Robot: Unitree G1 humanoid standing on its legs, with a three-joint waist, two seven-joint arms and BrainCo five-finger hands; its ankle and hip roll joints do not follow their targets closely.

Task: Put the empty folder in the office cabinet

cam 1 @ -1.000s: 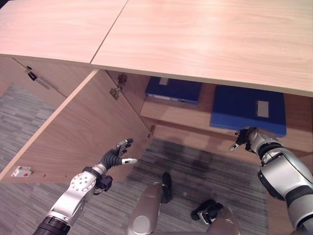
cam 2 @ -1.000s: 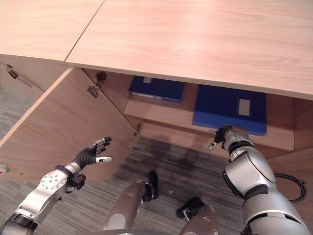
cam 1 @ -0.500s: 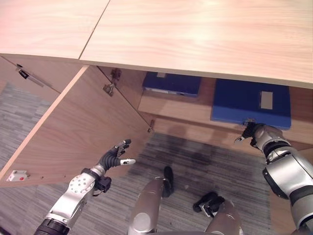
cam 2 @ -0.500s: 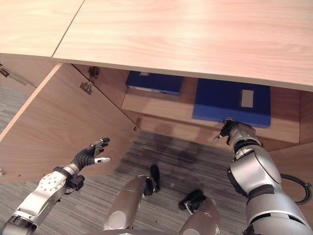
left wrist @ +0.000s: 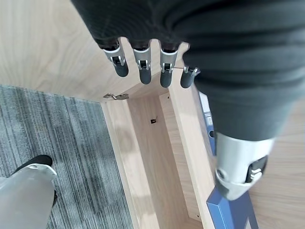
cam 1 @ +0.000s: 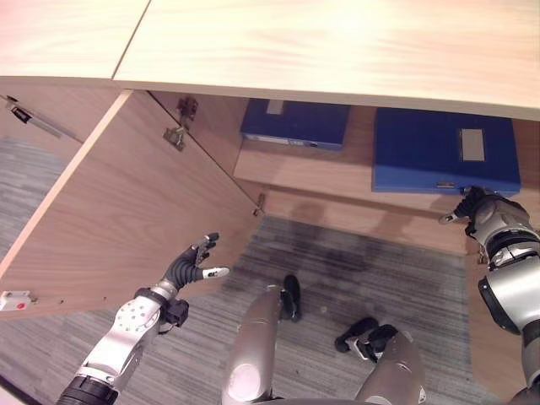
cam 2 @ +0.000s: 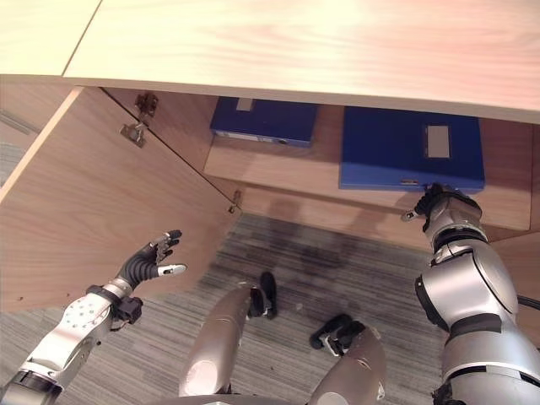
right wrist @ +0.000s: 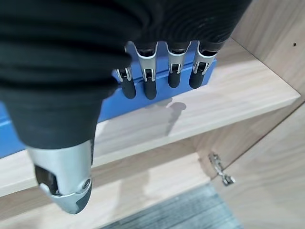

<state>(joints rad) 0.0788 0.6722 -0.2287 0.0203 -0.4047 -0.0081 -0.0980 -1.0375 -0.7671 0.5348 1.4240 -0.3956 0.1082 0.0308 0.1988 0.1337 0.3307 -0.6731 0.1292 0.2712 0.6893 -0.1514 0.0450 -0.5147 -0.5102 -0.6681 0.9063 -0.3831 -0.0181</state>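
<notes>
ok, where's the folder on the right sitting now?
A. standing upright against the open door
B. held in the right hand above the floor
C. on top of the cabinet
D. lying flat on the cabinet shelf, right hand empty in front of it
D: the folder lies flat on the shelf, and the right hand sits just off its front edge with straight fingers holding nothing.

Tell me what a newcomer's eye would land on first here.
Two blue folders lie flat on the open cabinet's shelf: a large folder on the right, a smaller folder further left. The right robot hand sits at the large one's front edge with fingers straight, while the left robot hand hovers open before the swung-out door.
</notes>
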